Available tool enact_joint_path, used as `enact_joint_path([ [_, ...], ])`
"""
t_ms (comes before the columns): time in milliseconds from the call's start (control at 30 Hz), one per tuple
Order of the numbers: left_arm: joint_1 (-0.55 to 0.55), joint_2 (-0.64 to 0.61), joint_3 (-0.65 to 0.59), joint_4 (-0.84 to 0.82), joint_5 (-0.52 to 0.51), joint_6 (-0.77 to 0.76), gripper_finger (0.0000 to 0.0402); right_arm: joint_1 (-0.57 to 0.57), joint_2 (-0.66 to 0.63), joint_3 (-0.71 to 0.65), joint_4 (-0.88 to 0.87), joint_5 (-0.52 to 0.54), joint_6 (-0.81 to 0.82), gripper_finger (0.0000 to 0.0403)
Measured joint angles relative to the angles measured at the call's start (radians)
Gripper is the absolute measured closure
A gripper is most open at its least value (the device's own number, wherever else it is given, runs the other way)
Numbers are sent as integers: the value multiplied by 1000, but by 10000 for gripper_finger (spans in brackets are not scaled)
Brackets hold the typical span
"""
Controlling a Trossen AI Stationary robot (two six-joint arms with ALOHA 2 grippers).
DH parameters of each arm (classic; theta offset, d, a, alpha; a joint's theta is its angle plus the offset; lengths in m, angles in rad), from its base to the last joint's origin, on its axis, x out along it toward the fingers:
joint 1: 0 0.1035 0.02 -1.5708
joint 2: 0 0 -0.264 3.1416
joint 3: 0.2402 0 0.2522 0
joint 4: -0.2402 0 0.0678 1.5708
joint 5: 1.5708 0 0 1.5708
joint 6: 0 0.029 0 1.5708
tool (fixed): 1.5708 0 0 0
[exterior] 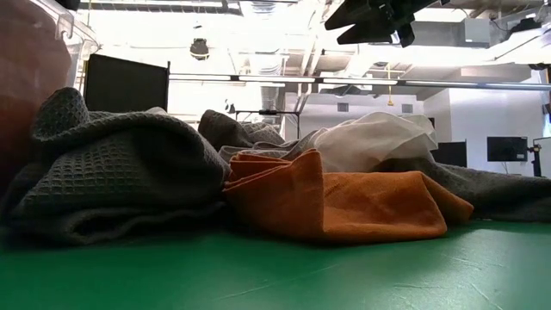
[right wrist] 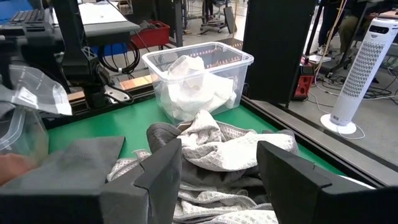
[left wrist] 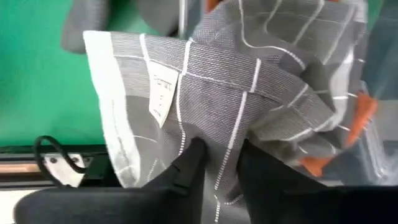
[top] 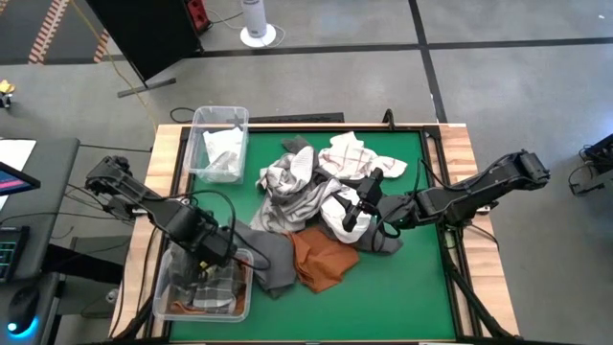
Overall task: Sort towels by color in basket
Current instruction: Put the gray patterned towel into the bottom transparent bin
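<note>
My left gripper (top: 206,264) is over the clear bin (top: 165,287) at the table's near left corner, shut on a grey towel with white check lines (left wrist: 249,74). Orange cloth (left wrist: 360,112) shows in that bin beneath it. A heap of towels lies mid-table: rust-orange (top: 321,259), dark grey (top: 273,254), white with grey checks (top: 350,153). My right gripper (top: 356,203) hovers open above the heap's right side, touching nothing. In the low view the dark grey towel (exterior: 112,172) and the orange towel (exterior: 344,202) rest on the green mat. My left gripper (left wrist: 217,155) pinches a bunched fold of the grey checked towel (left wrist: 217,134) between its two fingers, coming from above and pointing down. The cloth spreads out below the fingers in slack folds over the bin, with its sewn label (left wrist: 160,93) showing; how many layers it holds I cannot tell.
A second clear bin (top: 218,120) at the far left corner holds white towels (top: 222,153). The green mat (top: 402,297) has wooden borders on the left and right. Cables run along the right edge. A white fan (right wrist: 367,68) stands on the floor beyond the table.
</note>
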Motion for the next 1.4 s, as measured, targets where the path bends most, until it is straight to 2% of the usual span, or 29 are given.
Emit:
enact_joint_path([
  [233, 0, 0, 3, -3, 99, 58, 393, 0, 0, 0, 0, 0, 0, 168],
  [367, 0, 0, 3, 36, 177, 78, 398, 0, 0, 0, 0, 0, 0, 168],
  [500, -5, 0, 3, 193, 241, 72, 398, 0, 0, 0, 0, 0, 0, 168],
  [633, -40, 20, 4, 332, 173, 82, 399, 0, 0, 0, 0, 0, 0, 168],
  [800, -82, 109, -16, 247, 37, 164, 399, 0, 0, 0, 0, 0, 0, 168],
  [933, -88, 152, -101, 299, 29, 199, 399, 0, 0, 0, 0, 0, 1, 168],
  [1167, -87, 140, -278, 456, 17, 179, 396, 0, 0, 0, 0, 0, 1, 168],
  [1400, -91, 151, -217, 454, 49, 141, 323, 0, 0, 0, -1, 0, 1, 168],
])
